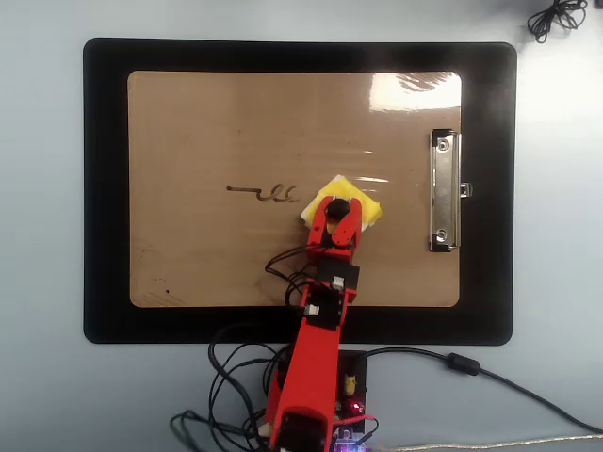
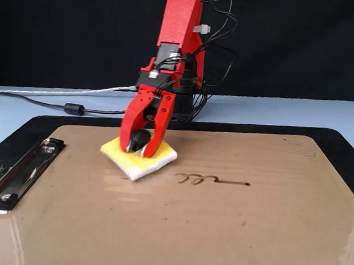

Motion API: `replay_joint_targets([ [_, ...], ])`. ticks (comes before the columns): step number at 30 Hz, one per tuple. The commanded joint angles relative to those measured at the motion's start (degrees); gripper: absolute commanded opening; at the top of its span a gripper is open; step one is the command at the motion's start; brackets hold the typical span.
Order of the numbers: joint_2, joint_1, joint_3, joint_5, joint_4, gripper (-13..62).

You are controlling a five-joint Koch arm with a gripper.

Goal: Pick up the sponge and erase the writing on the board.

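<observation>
The yellow sponge point(image 1: 365, 203) point(image 2: 115, 149) with white edges lies flat on the tan board point(image 1: 207, 122) point(image 2: 218, 234), over part of the writing, toward the metal clip. My red gripper point(image 1: 336, 206) point(image 2: 139, 142) is shut on the black knob at the sponge's centre. The writing point(image 1: 264, 194) point(image 2: 209, 180), a dark line with small loops, shows in part just left of the sponge in the overhead view and right of it in the fixed view.
A black mat point(image 1: 104, 188) point(image 2: 24, 126) surrounds the board. The silver clip point(image 1: 445, 190) point(image 2: 17, 172) sits at one short edge. The arm's base and cables point(image 1: 330, 386) point(image 2: 74, 108) lie off the mat on the pale blue table.
</observation>
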Motion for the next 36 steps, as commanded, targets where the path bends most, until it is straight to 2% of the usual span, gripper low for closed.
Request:
replay_joint_targets([
  [1,-6.2,0.4,-5.4,0.6,-0.5,-7.9],
  [3,-11.8,0.5,-12.1,0.6,-0.6,-7.8],
  [5,-12.4,0.5,-14.2,0.6,-0.5,-7.9],
  [10,2.8,2.4,2.3,0.5,-0.4,-7.9],
  [12,5.6,2.8,6.3,0.5,-0.4,-7.9],
  [14,2.6,3.2,3.7,0.4,-0.8,-7.8],
  [19,-13.3,5.0,-13.2,0.5,-0.6,-7.9],
  [22,-12.7,6.2,-11.2,0.5,-0.7,-7.9],
  [25,-4.4,6.9,-3.0,0.4,-2.5,-7.9],
  [27,-3.1,7.7,-0.9,0.4,-2.5,-7.9],
  [32,-14.6,9.1,-12.5,0.5,-2.9,-7.8],
  [36,-12.9,8.7,-10.4,0.5,-2.8,-7.8],
])
